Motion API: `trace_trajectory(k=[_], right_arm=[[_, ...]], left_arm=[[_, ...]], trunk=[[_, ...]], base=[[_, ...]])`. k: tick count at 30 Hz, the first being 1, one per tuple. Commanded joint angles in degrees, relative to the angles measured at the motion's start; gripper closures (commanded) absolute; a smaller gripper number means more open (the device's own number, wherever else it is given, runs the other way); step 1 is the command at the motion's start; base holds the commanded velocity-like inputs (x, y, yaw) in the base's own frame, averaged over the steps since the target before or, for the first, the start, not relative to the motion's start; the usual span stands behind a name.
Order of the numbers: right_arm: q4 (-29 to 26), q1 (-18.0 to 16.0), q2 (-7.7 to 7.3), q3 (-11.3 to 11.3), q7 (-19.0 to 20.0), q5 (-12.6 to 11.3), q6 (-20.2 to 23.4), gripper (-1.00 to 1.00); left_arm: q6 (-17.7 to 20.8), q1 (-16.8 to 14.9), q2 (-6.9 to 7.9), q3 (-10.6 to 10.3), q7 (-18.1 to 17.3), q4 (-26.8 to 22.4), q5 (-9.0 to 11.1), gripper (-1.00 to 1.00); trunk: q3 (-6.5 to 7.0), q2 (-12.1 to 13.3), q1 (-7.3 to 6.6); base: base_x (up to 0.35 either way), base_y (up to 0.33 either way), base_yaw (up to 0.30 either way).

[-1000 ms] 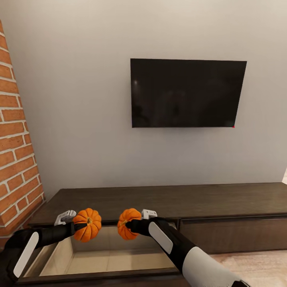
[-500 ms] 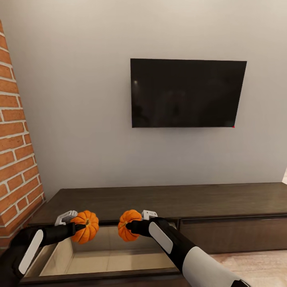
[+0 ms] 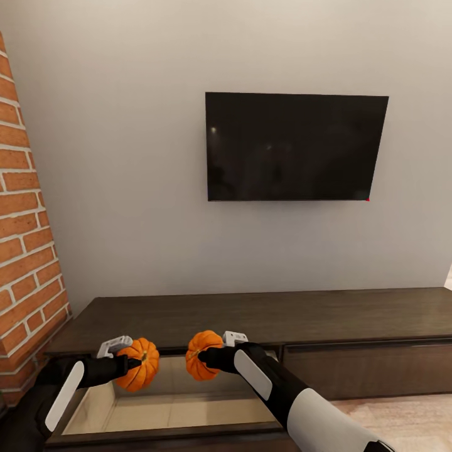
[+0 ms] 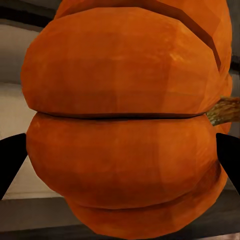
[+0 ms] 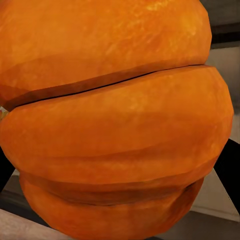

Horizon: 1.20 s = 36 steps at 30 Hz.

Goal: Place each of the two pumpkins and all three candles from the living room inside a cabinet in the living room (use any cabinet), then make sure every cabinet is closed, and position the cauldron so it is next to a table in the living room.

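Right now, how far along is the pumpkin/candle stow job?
Done: the left compartment of the long dark-brown wood cabinet stands open, its pale interior showing. In hand: each gripper holds a small bright-orange ribbed pumpkin over that opening, left gripper on the left pumpkin, right gripper on the right pumpkin. Left: release both inside, stow the candles, close up, place the cauldron; those are not in view.

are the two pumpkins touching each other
Apart. The head view shows a plain gap between the left pumpkin and the right pumpkin, with the open cabinet interior visible between them.
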Motion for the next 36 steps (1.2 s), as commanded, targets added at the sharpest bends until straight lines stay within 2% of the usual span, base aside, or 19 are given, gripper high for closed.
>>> trace_trajectory(k=[1, 3, 6, 8, 11, 15, 19, 25, 31, 36], right_arm=[[-0.06, -0.06, 0.0, 0.17, -0.51, -0.53, 0.04, 1.0], [-0.02, -0.05, 0.0, 0.17, -0.51, -0.49, 0.02, 1.0], [0.07, -0.05, 0.0, 0.19, -0.64, -0.49, -0.02, 1.0], [0.13, -0.08, 0.0, 0.2, -0.67, -0.52, -0.18, 1.0], [0.31, -0.08, 0.0, 0.21, -0.69, -0.3, -0.81, 1.0], [1.46, -0.07, 0.0, 0.14, -0.71, 2.74, -2.3, 1.0], [2.52, -0.08, 0.0, 0.12, -0.77, 3.85, -2.86, 1.0], [2.81, -0.12, 0.0, 0.12, -0.88, 4.09, -2.89, 1.0], [2.85, -0.09, 0.0, 0.12, -3.81, 4.11, -2.76, 1.0], [2.85, -0.12, 0.0, 0.12, -4.65, 4.12, -2.48, 1.0]], left_arm=[[0.11, -0.04, -0.03, -0.21, -0.19, 0.07, -0.43, 1.0], [-0.09, -0.04, -0.15, -0.55, -0.02, 0.26, -0.49, 1.0], [-0.56, -0.04, -1.12, -0.83, 0.06, 0.39, -1.31, 1.0], [-1.83, -0.04, -1.78, -1.0, 0.08, 0.6, -2.7, 1.0], [-5.18, -0.04, -3.17, -1.42, 0.09, 1.49, -5.85, 1.0], [-6.33, -0.04, -4.19, -1.62, 0.09, 2.54, -7.53, 1.0], [-6.53, -0.04, -4.45, -1.65, 0.06, 2.74, -7.82, 1.0], [-6.54, -0.04, -4.42, -1.63, -0.38, 2.78, -7.58, 1.0], [-6.54, -0.04, -4.41, -1.58, -0.75, 2.78, -7.49, 1.0], [-6.55, -0.04, -4.41, -1.59, -0.78, 2.78, -7.48, 1.0]], trunk=[[-0.07, -0.03, -0.01], [-0.07, -0.03, -0.01], [-0.07, -0.03, -0.01], [-0.07, -0.03, -0.01], [-0.07, -0.03, -0.01], [-0.07, -0.03, -0.01], [-0.07, -0.03, -0.01], [-0.07, -0.03, -0.01], [-0.07, -0.03, -0.01], [-0.07, -0.03, -0.01]], base=[[0.0, 0.0, 0.0], [0.0, 0.0, 0.0], [0.0, 0.0, 0.0], [0.0, 0.0, 0.0], [0.0, 0.0, 0.0], [0.0, 0.0, 0.0], [0.0, 0.0, 0.0], [0.0, 0.0, 0.0], [0.0, 0.0, 0.0], [0.0, 0.0, 0.0]])
